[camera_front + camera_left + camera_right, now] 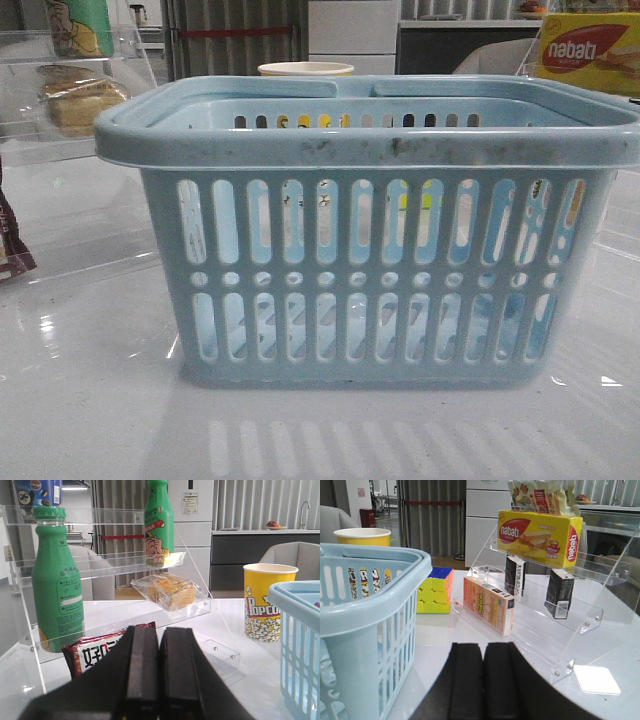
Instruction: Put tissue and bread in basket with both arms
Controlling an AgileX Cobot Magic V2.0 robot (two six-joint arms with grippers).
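Two pickups pending, nothing grabbed yet.

Basket [380,270] fills the middle of the front view, upright; through the slots I can't tell if anything's inside. Its thick rim is the edge to clear, so I'd come in from above on both drops.

Left shelf [100,565], clear acrylic: bread [170,591] sits on the middle step at centre frame in the left wrist view, wrapped, tilted. Green bottle [57,585] stands at frame left, a second one upper centre, brown packet [97,647] low just over the fingers. I'd reach between bottle and shelf edge and pinch the loaf lightly; wrap looks slippery.

Right shelf [555,605]: two dark packs, centre right. I take the one nearer [560,592] as the tissue, not certain. Orange box [487,602] and cube [436,590] sit lower left, near the basket wall; open table to the right.

Left gripper [160,675] clenched, empty. Right gripper [484,680] clenched, empty. Both need opening first.
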